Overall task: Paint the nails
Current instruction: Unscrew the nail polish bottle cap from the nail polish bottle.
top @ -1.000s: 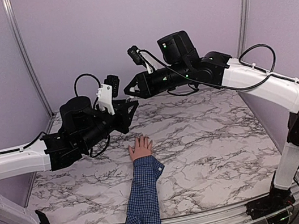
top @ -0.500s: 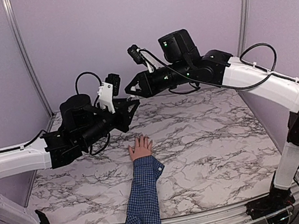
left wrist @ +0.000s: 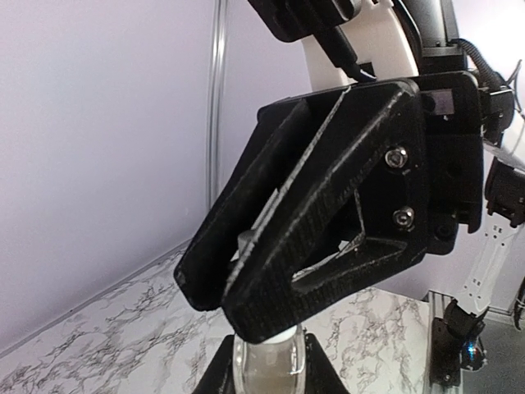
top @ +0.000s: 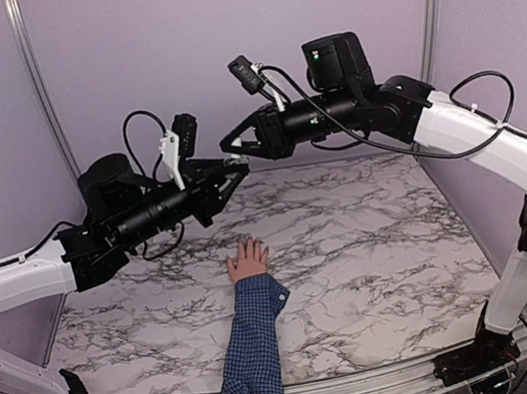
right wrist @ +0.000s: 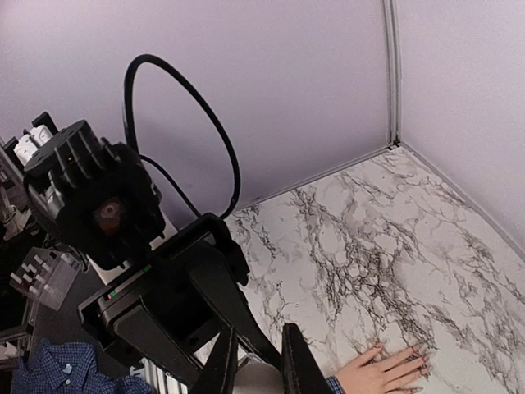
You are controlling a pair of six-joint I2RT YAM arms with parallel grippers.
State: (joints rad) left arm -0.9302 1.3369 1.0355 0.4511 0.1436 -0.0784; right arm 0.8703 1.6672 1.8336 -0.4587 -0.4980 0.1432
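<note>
Two arms are raised over the marbled surface (top: 372, 239) in the top view. The left end effector (top: 227, 171) and right end effector (top: 233, 147) meet tip to tip, high above the surface. A hand (top: 248, 260) lies flat on the surface below them, fingers pointing away from the arm bases. Its checked blue sleeve (top: 256, 345) runs back to the near edge. The nails (top: 249, 245) sit at the far ends of the fingers, too small here to judge their condition. They are well apart from both end effectors.

Left wrist view: the left end effector (left wrist: 267, 349) shows at the bottom edge, its fingers clenched on either side of a pale item (left wrist: 264, 373), which looks like a small bottle. The right end effector (left wrist: 220, 305) fills the centre of the frame, directly over that item. Its fingers are drawn nearly together around the item's small grey top. The hand is out of this view.

Right wrist view: the right end effector (right wrist: 260, 341) has its two fingers close together, gripping the rounded top of the pale item (right wrist: 258, 379). The left end effector comes in from the left, with its wrist camera (right wrist: 102, 209) above it. The hand (right wrist: 381, 371) rests on the surface (right wrist: 369, 246) at lower right, fingers spread. The nails (right wrist: 420, 355) appear only as tiny tips, colour not discernible.
</note>
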